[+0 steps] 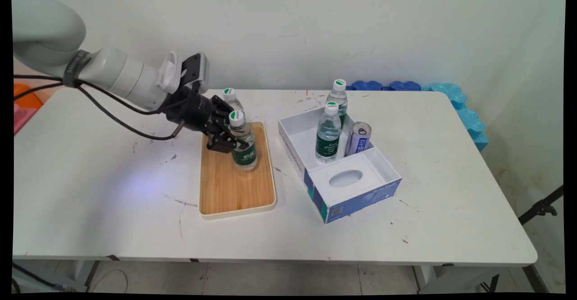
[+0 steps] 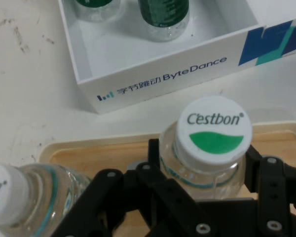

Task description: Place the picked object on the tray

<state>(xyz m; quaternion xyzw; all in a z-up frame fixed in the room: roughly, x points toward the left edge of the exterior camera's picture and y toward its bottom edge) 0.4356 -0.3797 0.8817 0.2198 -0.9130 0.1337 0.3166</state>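
The gripper (image 1: 233,141), fingers closed around the Cestbon water bottle (image 1: 243,143) near the wooden tray's (image 1: 236,187) far edge, should stay level, clear of the second bottle (image 1: 231,99) behind.

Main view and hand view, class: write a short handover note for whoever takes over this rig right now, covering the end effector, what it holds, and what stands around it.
End effector: shut on the front water bottle, gripping its body; the bottle is upright on the wooden tray.
A second water bottle stands at the tray's far end, behind the end effector.
To the right, the white box holds two more bottles and a can in its open far part.
Done or left: no job is stated, so none can be reported.
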